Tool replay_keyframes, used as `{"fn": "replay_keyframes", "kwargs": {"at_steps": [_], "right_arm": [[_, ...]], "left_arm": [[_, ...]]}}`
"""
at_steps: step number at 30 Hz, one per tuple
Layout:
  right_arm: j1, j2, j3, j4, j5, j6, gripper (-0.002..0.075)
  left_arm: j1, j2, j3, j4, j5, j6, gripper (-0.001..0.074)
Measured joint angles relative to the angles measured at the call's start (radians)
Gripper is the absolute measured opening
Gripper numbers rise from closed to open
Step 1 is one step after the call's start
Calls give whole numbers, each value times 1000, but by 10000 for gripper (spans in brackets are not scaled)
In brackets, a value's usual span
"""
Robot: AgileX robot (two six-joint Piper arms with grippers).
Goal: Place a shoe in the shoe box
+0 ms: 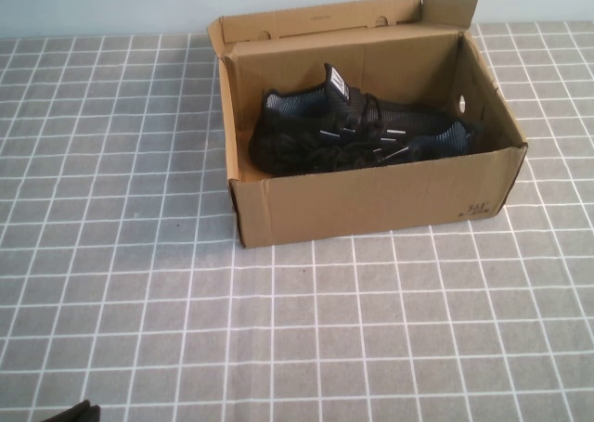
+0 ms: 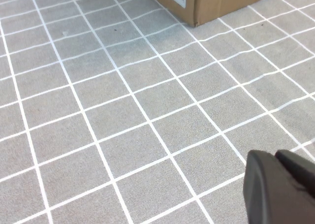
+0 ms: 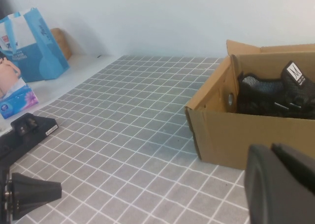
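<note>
Nearest, the left gripper [image 2: 280, 184] hangs low over bare grid-patterned cloth [image 1: 306, 329] near the bench's near-left corner, and the right gripper [image 3: 283, 184] sits off the bench's right side, facing the box; both pairs of jaws are closed, holding nothing. Farther back, toward the far edge, the open shoe box [image 1: 371, 204] stands with its flap raised, the shoe [image 1: 362, 130] lying inside it.
</note>
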Motion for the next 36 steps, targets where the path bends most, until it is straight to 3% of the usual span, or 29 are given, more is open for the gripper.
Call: {"fn": "replay_keyframes", "kwargs": {"at_steps": [8, 12, 17, 20, 25, 36], "right_arm": [[-21, -19, 7, -48, -8, -23, -16], [-151, -23, 68, -139, -50, -57, -16], [-369, -55, 254, -132, -207, -72, -16], [-441, -135, 366, -126, -313, -75, -16], [-458, -264, 474, -121, -380, -79, -16], [-458, -274, 485, -119, -365, -101, -16]], "left_arm": [[0, 0, 0, 0, 0, 0, -1], [0, 0, 0, 0, 1, 0, -1], [0, 0, 0, 0, 2, 0, -1], [0, 0, 0, 0, 2, 0, -1], [0, 0, 0, 2, 2, 0, -1], [0, 0, 0, 8, 5, 0, -1]]}}
